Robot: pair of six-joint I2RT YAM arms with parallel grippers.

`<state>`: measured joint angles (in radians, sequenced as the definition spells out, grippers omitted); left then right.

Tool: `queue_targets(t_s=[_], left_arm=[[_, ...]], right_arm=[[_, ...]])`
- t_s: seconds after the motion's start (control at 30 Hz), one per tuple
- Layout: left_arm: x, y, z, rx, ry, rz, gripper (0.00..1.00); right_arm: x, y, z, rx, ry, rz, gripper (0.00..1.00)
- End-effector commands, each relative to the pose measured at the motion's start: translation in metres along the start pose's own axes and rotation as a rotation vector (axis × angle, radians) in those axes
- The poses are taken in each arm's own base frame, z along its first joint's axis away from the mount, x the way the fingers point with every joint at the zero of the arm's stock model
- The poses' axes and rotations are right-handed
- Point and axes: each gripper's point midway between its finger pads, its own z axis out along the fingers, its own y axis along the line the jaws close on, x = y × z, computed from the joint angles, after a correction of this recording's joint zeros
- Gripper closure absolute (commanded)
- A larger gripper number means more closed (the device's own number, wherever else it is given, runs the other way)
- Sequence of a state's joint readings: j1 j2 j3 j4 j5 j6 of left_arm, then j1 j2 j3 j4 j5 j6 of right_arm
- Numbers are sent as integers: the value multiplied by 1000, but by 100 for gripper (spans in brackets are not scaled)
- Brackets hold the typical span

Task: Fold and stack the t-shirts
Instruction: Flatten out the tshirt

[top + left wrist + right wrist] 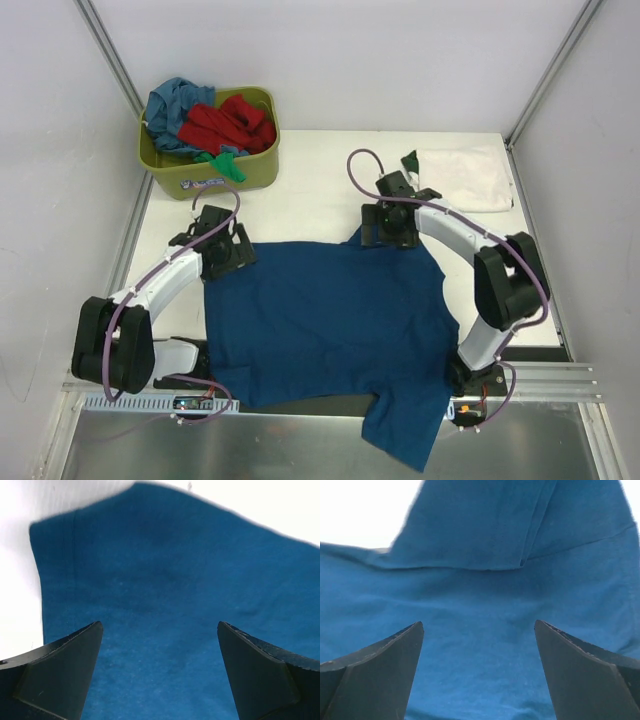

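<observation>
A dark blue t-shirt (330, 320) lies spread flat on the white table, one part hanging over the near edge. My left gripper (226, 248) hovers open over its far left corner; the left wrist view shows blue cloth (165, 580) between the spread fingers, none of it gripped. My right gripper (392, 228) stands open over the far right corner, where a sleeve (520, 525) lies folded back. A folded white t-shirt (468, 178) lies at the far right with a dark green one (410, 160) showing at its left edge. Red (228, 122), teal (175, 100) and green (228, 166) t-shirts fill the tub.
The olive-green plastic tub (215, 172) stands at the far left of the table. Metal frame posts rise at the back corners. A rail (560, 380) runs along the near edge beside the right arm's base.
</observation>
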<state>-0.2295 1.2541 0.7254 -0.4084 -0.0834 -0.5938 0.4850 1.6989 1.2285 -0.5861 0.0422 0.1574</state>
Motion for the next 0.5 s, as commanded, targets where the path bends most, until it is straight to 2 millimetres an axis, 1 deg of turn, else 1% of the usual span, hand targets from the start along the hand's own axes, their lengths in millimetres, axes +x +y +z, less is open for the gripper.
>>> queue_targets(t_s=[0.0, 0.03, 0.1, 0.13, 0.17, 0.23, 0.27, 0.33, 0.4, 0.43, 0.47], left_arm=[[10, -1, 12, -5, 48, -42, 1], [11, 0, 17, -19, 64, -46, 1], [10, 2, 24, -35, 78, -53, 0], [10, 3, 31, -54, 97, -53, 1], [8, 2, 34, -60, 102, -52, 1], [3, 0, 44, -75, 123, -45, 1], [1, -2, 48, -78, 129, -45, 1], [-7, -10, 59, -77, 149, -34, 1], [-14, -18, 66, -67, 159, -26, 1], [-23, -23, 73, -68, 157, -19, 1], [-29, -26, 76, -69, 153, -16, 1]], right_arm=[[-3, -1, 21, 41, 39, 44, 3], [-5, -5, 24, 56, 47, 58, 3], [1, -10, 37, 66, 87, 75, 3], [-1, -14, 40, 68, 93, 94, 3], [4, -17, 48, 67, 122, 105, 3], [5, -25, 53, 66, 143, 141, 3], [9, -31, 57, 78, 159, 159, 3], [10, -42, 59, 90, 161, 194, 3], [18, -53, 56, 104, 173, 224, 3], [17, -52, 55, 57, 177, 258, 3], [15, -51, 51, 40, 161, 275, 3]])
